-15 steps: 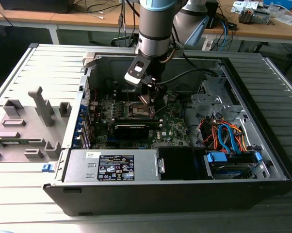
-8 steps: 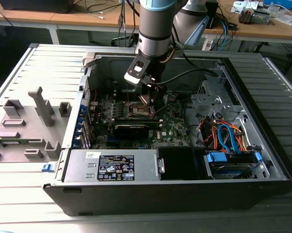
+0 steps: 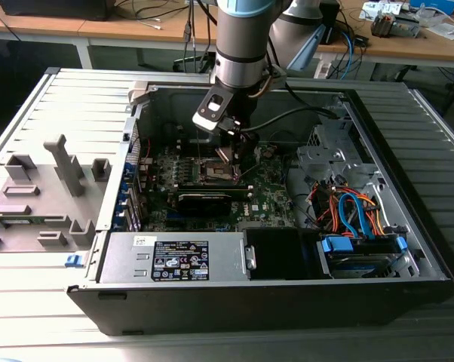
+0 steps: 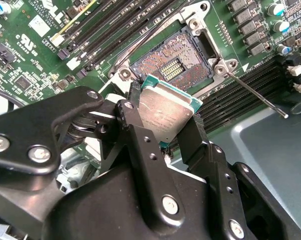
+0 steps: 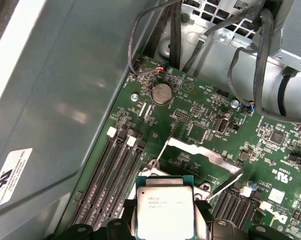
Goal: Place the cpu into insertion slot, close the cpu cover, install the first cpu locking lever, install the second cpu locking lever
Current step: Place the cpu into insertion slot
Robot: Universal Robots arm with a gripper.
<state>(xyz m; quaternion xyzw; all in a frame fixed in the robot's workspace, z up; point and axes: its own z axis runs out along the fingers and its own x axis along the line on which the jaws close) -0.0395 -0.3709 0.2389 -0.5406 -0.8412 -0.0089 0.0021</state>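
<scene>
A grey slatted table (image 3: pixel 38 105) carries an open black computer case (image 3: pixel 212 309). Inside it, the black two-fingered gripper (image 4: pixel 165 125) pinches the small square silver-topped cpu (image 5: pixel 164 210) by two opposite edges (being square, it has no long axis). Its faint print is unreadable. It is held above the gold-pinned insertion slot (image 4: pixel 175 67), unseated.

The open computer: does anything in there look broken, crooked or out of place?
Nothing looks damaged. The cpu is clamped in the gripper, not yet seated in the insertion slot, which lies bare, with a thin locking lever sticking out.
</scene>
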